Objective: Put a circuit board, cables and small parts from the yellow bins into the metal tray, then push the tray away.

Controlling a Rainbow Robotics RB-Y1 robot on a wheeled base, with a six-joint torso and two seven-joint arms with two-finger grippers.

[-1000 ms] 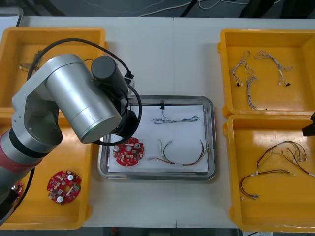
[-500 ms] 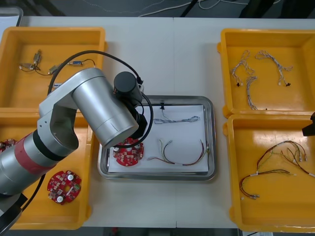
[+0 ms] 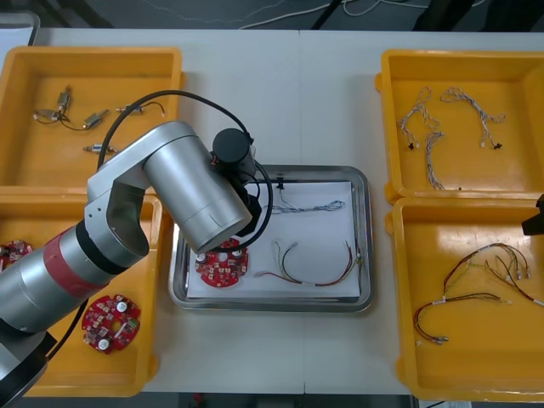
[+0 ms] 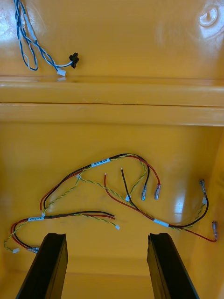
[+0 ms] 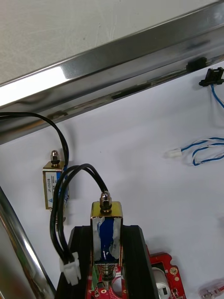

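Left wrist view: our left gripper [image 5: 108, 236] clamps a small metal part [image 5: 107, 217], so we should release it low over the metal tray [image 5: 121, 63], clear of the circuit board [image 5: 163, 275]; our right gripper [image 4: 107, 238] hangs wide open.

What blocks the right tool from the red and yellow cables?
Likely yes, nothing: the right tool hangs open above the cables, lying loose in their bin; the left tool holds a part at the tray.

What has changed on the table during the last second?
The left arm swung rightward over the metal tray; the left gripper, shut on a small metal part, is above its white inside. The circuit board, the tray's cables and the open right gripper stayed put.
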